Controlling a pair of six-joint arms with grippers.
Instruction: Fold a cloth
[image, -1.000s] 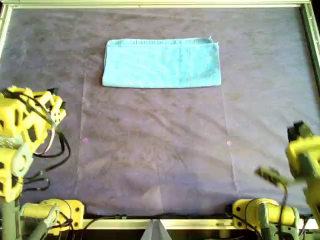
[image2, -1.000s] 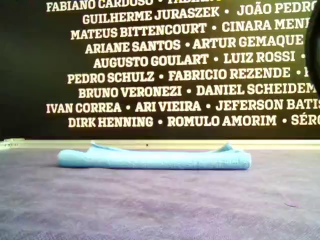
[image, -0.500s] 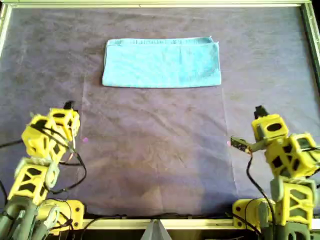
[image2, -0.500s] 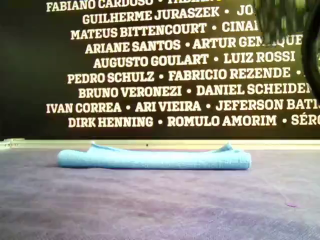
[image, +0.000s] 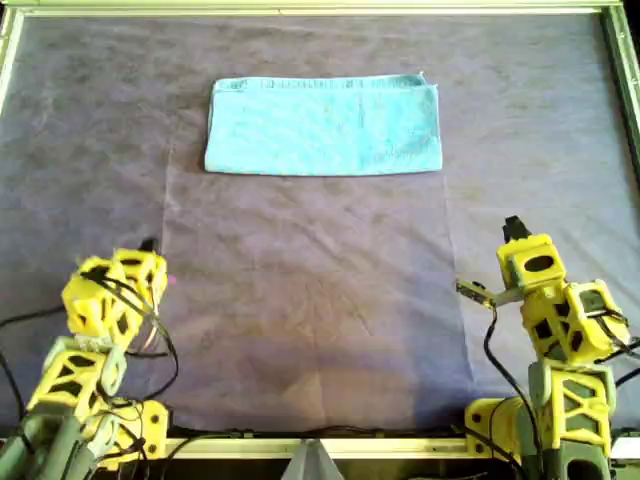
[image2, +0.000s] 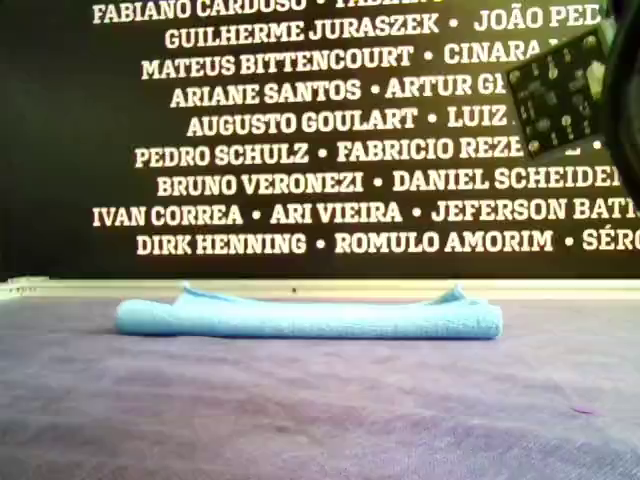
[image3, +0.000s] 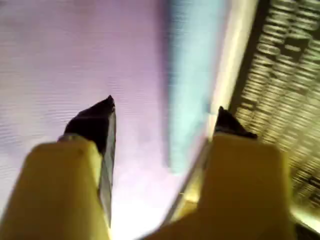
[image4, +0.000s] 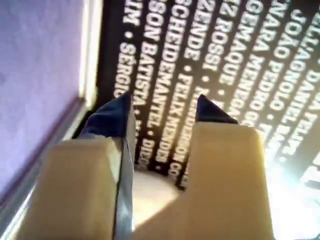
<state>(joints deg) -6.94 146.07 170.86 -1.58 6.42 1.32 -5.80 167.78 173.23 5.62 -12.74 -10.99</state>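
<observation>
The light blue cloth (image: 323, 127) lies flat on the far half of the table as a wide folded rectangle. In the exterior view it (image2: 310, 317) is a low roll-like band. My first gripper (image: 148, 247) is at the overhead view's near left, well short of the cloth. It is open and empty in its wrist view (image3: 165, 112), with the cloth (image3: 192, 75) blurred far ahead. My second gripper (image: 515, 228) is at the near right, open and empty (image4: 164, 102), facing the lettered wall.
The purple-grey table covering (image: 320, 290) spans the table inside a pale frame (image: 320, 8). A black wall with white names (image2: 330, 130) stands behind the far edge. Part of an arm with a circuit board (image2: 555, 95) shows at the exterior view's upper right.
Both arms have swung in from the overhead view's side edges to the table's near corners, with little movement in the last half second. The cloth has not moved.
</observation>
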